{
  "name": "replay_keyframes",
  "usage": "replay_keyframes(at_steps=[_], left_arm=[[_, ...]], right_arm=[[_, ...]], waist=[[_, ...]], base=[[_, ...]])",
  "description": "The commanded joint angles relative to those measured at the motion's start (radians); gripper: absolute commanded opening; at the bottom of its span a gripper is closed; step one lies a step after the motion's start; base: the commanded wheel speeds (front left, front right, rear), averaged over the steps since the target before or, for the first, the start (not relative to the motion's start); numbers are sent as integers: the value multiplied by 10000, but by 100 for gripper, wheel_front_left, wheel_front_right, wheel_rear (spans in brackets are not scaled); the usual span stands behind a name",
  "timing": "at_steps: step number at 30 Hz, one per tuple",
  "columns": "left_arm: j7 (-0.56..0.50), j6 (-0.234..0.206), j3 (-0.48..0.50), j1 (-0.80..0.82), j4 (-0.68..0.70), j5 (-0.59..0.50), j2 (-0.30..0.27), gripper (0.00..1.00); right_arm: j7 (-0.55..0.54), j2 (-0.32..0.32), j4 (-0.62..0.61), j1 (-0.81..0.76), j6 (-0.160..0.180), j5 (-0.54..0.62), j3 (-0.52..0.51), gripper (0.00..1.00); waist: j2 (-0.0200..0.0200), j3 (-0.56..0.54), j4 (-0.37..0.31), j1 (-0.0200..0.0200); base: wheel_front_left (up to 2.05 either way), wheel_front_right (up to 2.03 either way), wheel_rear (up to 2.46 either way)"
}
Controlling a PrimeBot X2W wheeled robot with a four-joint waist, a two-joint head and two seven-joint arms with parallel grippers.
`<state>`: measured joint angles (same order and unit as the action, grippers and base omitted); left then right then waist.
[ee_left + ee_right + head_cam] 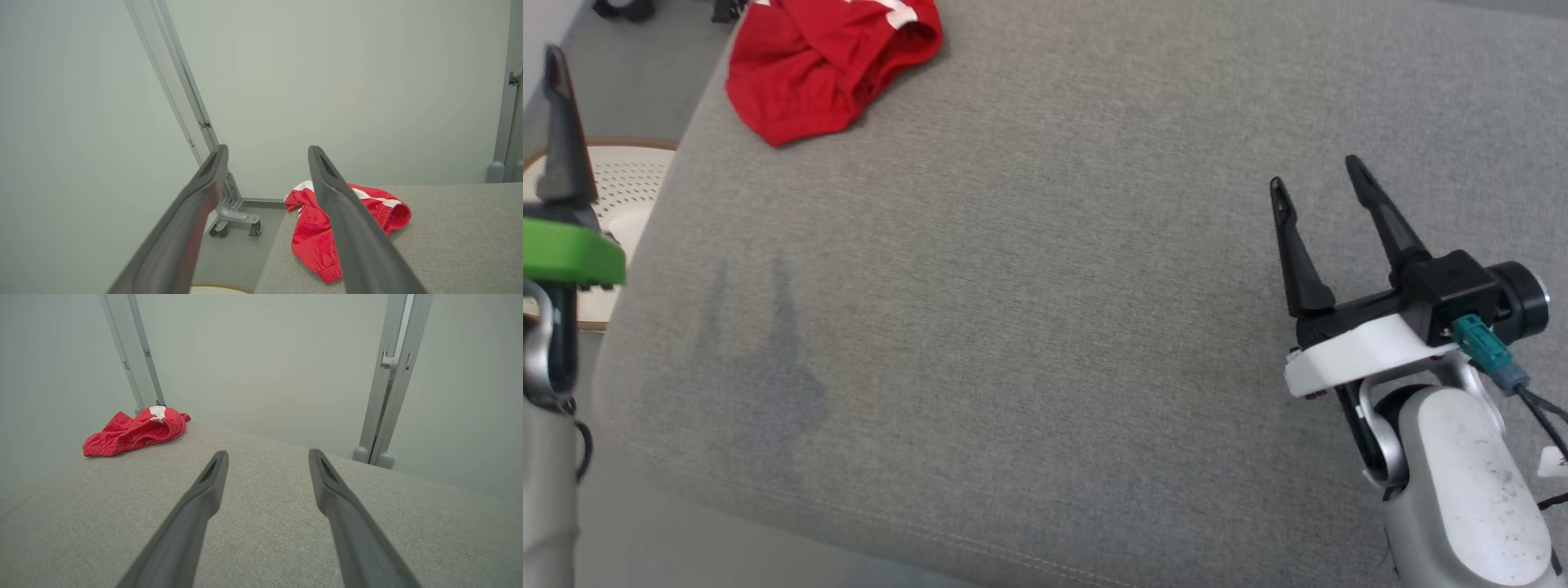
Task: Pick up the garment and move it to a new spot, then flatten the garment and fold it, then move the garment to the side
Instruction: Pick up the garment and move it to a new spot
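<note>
Left jaws and right jaws stood wide, empty; the garment [825, 69] lay well ahead of them, its thick bunch the likeliest pinch.

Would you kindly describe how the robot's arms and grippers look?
The right gripper has two long, tapering black fingers on a black block and white plate, with a teal connector and dark cables above a pale, speckled forearm. The left gripper has like fingers, on a bright green bracket.

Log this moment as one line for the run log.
phase: pre-pickup | garment: red, crumpled, untouched, far-left corner of grey cushion | left gripper: open, empty | right gripper: open, empty
</note>
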<state>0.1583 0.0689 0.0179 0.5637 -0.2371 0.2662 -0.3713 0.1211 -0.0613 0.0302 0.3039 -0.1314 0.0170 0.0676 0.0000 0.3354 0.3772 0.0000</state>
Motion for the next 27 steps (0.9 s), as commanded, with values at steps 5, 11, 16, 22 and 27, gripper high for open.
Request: replay_keyframes(at_steps=[5, 11, 16, 22, 27], left_arm=[[-787, 430, -648, 2175, -1746, -59, -675, 100], [-1552, 603, -1645, 3687, -3502, 475, -492, 100], [-1878, 612, -2713, 4298, -4366, 1185, -549, 100], [-1509, 613, -3266, 4712, -5281, 1739, -887, 100], [-958, 614, -3257, 5013, -6094, 1853, -927, 98]], right_arm=[[-393, -212, -975, -58, 16, 221, -248, 100], [-597, -329, -1688, -324, 16, 255, -463, 100], [-741, -359, -2298, -422, 16, 321, -498, 100], [-816, -376, -2780, -525, 16, 326, -691, 100], [-753, -314, -2911, -498, 16, 366, -794, 100]], waist=[[0, 2160, -1730, 0], [0, 2771, -2026, 0], [0, 3191, -2217, 0], [0, 3558, -2341, 0], [0, 3656, -2395, 0]], base=[[0, 0, 0], [0, 0, 0], [0, 0, 0], [0, 0, 0], [0, 0, 0]])
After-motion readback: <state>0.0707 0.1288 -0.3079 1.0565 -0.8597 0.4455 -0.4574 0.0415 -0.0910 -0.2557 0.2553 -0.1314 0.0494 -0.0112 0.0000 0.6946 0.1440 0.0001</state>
